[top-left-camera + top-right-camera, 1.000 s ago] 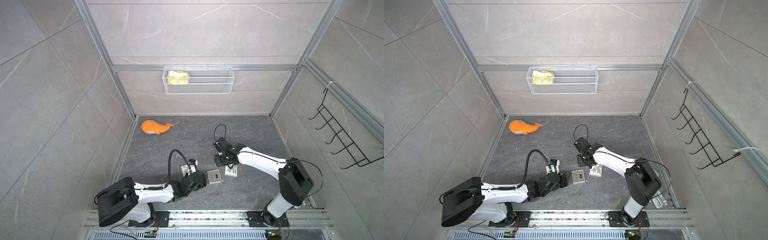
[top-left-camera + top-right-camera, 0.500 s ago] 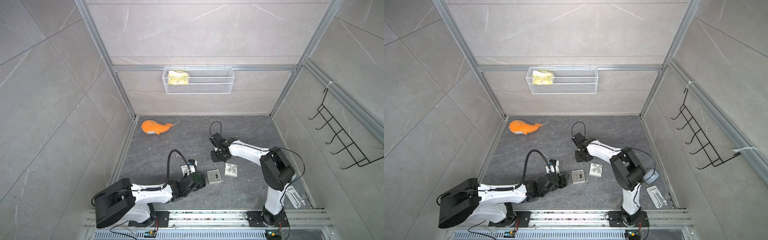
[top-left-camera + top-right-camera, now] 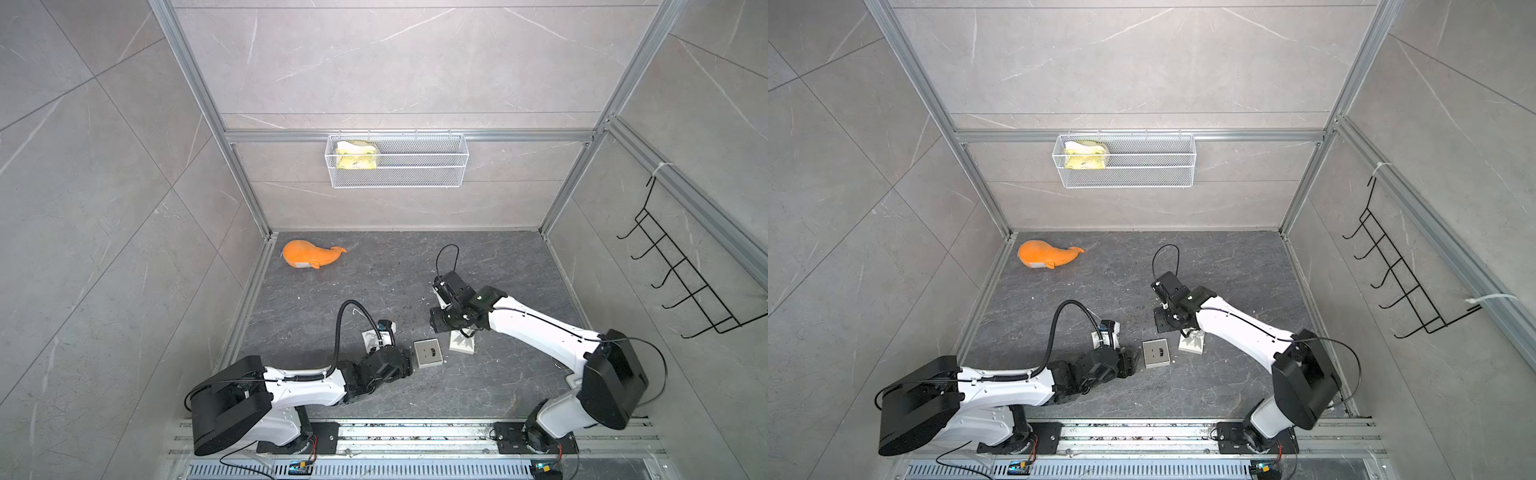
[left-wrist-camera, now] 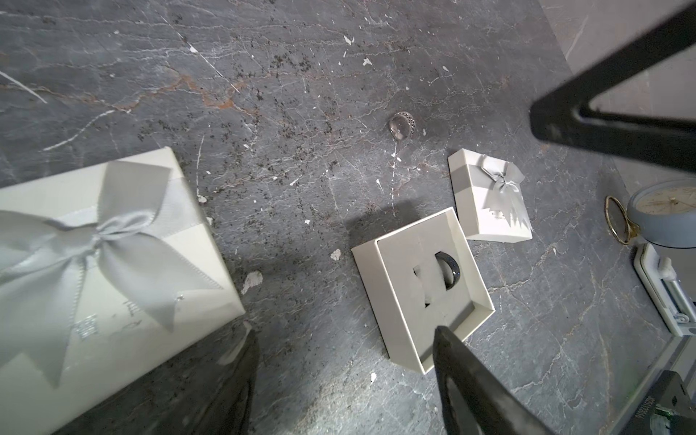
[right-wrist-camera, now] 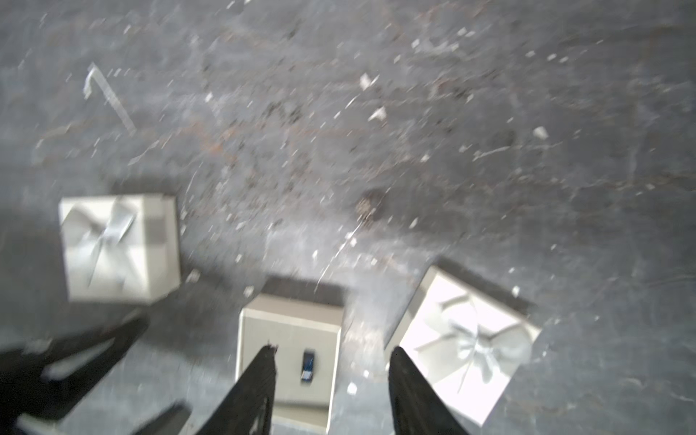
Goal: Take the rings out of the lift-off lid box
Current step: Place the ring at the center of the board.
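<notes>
The lift-off lid box (image 4: 395, 301) lies open on the floor, also seen in both top views (image 3: 428, 353) (image 3: 1156, 353). One dark ring (image 4: 448, 269) stands in its insert slot, blurred in the right wrist view (image 5: 308, 363). Its bow-topped lid (image 3: 462, 344) (image 4: 489, 199) lies beside it. Another ring (image 4: 402, 126) lies on the bare floor beyond the box. My left gripper (image 4: 344, 335) (image 3: 409, 361) is open and empty, low at the box's edge. My right gripper (image 5: 333, 352) (image 3: 440, 322) is open and empty above the floor, just behind box and lid.
A second closed gift box with a bow (image 4: 94, 263) (image 3: 376, 338) sits beside the left wrist. An orange whale toy (image 3: 309, 254) lies at the back left. A wire basket (image 3: 397, 160) and a hook rack (image 3: 681, 282) hang on the walls. A small clock (image 4: 663, 211) stands at the right.
My right gripper was almost shut a second ago and now is half open. Its arm swung toward the back, then came forward again. The left arm has not moved.
</notes>
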Robot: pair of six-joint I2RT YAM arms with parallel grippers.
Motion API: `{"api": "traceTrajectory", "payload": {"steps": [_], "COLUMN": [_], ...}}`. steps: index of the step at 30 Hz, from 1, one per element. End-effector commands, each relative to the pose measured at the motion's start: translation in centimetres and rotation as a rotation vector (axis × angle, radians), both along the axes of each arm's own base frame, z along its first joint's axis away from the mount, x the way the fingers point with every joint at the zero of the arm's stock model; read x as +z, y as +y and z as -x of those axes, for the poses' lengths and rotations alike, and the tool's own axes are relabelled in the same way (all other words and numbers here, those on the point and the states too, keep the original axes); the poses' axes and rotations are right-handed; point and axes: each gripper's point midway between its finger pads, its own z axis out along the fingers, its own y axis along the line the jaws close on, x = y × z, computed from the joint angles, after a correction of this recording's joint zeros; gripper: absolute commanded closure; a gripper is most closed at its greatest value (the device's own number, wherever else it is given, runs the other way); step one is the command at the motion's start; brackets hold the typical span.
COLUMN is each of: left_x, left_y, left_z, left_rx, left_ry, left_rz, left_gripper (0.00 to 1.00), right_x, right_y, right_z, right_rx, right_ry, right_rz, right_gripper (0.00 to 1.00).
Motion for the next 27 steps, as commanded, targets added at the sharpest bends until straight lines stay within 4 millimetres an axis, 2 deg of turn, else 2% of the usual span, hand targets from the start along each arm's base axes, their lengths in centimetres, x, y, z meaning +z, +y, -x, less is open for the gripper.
{"api": "traceTrajectory", "payload": {"steps": [1, 4, 7, 15, 22, 27], "left_x": [0.5, 0.1, -0.1, -0.9, -0.6, -1.4], "left_y": [-1.2, -1.7, -2.3, -3.3, -3.7, -3.9], "left_z": [0.0, 0.0, 0.0, 0.0, -0.5, -0.5], "left_rx": [-0.019, -0.027, -0.037, -0.039, -0.025, -0.029], "left_ry": [0.011, 0.024, 0.032, 0.060, 0.060, 0.077], "left_rz": [0.043, 0.046, 0.055, 0.056, 0.039, 0.010], "left_gripper": [0.27, 0.27, 0.27, 0.27, 0.27, 0.27], "right_x": [-2.2, -3.2, -4.4, -6.3, -7.2, -7.6], "right_y": [-0.3, 0.0, -0.1, 0.6, 0.4, 0.3], "right_z": [3.9, 5.2, 5.6, 5.8, 5.2, 4.8], "right_rx": [0.023, 0.033, 0.026, 0.031, 0.016, 0.007], "right_ry": [0.091, 0.121, 0.135, 0.145, 0.134, 0.124], "right_rz": [0.035, 0.044, 0.074, 0.105, 0.143, 0.171], "right_gripper": [0.53, 0.56, 0.56, 0.59, 0.60, 0.63]}}
